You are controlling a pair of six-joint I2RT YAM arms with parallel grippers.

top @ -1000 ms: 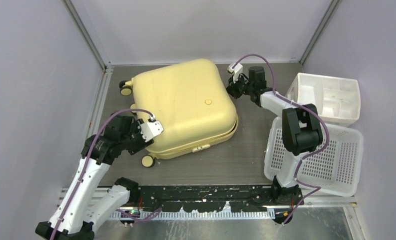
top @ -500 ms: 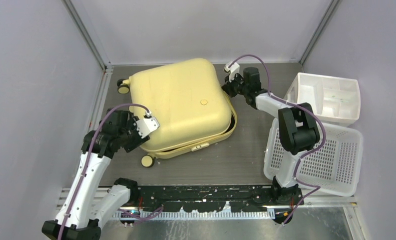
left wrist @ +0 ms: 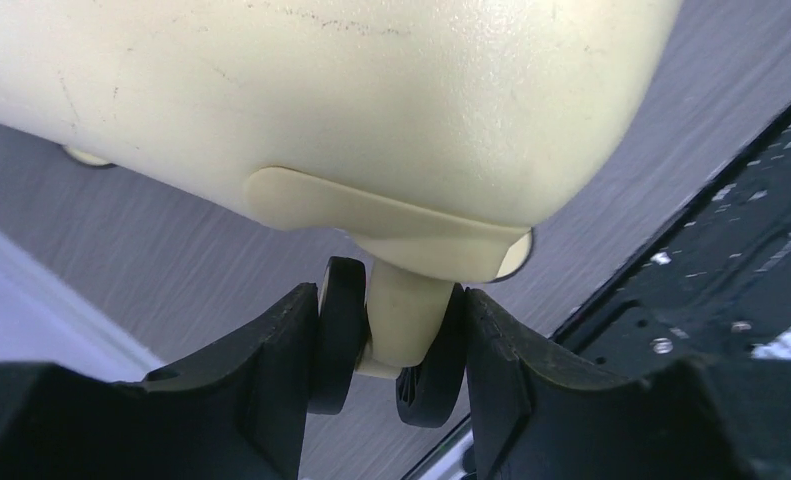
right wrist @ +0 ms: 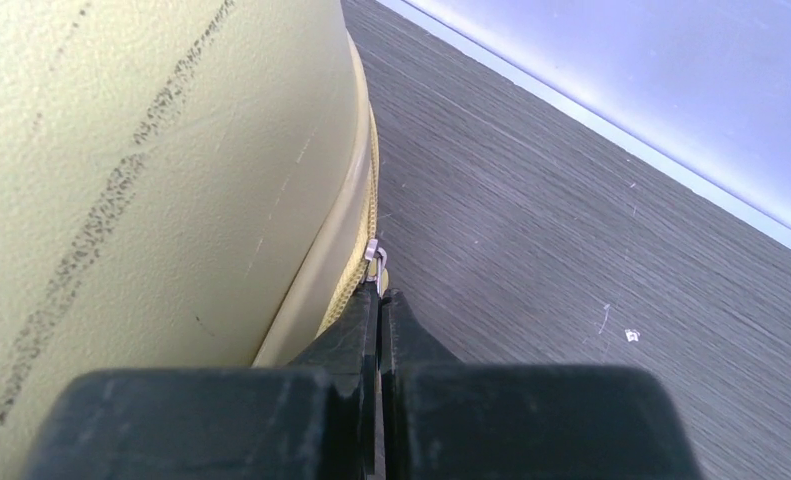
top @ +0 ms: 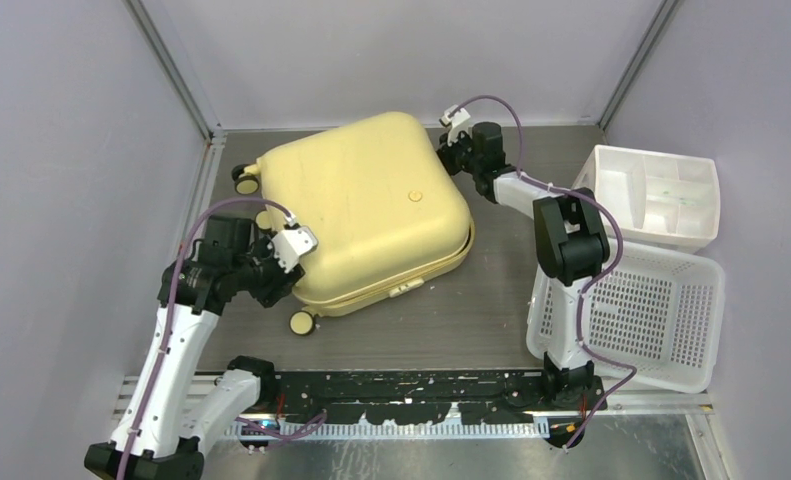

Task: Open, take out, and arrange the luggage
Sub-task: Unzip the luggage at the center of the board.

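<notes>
The luggage [top: 356,215] lies flat on the table [top: 491,310], shell up, and both of my grippers are on its edges from opposite corners.

My right gripper [right wrist: 379,300] is at the far right corner of the luggage. Its jaws are pressed fully together, and the small metal zipper pull [right wrist: 374,257] sits right at their tips, pinched between them. The yellow zipper [right wrist: 356,270] runs along the seam just left of my fingers [right wrist: 346,345], with the pale shell filling that side of the wrist view and bare grey table to the right. From above, this gripper [top: 451,158] touches the rounded corner, and the arm reaches back over the table toward its base.

My left gripper [left wrist: 391,340] is at the near left side of the luggage. It is narrowed onto a caster [left wrist: 411,310]: each finger presses one of the caster's two black wheels, with the cream stem between them. The shell's underside curves overhead in that view. From above, this gripper [top: 276,280] is tucked against the luggage's left edge, between another caster at the near corner [top: 302,322] and one at the far left corner [top: 243,178].

Well to the right of the luggage stand a white perforated basket [top: 661,320] and, behind it, a white bin [top: 661,195] with compartments; neither touches the luggage.
</notes>
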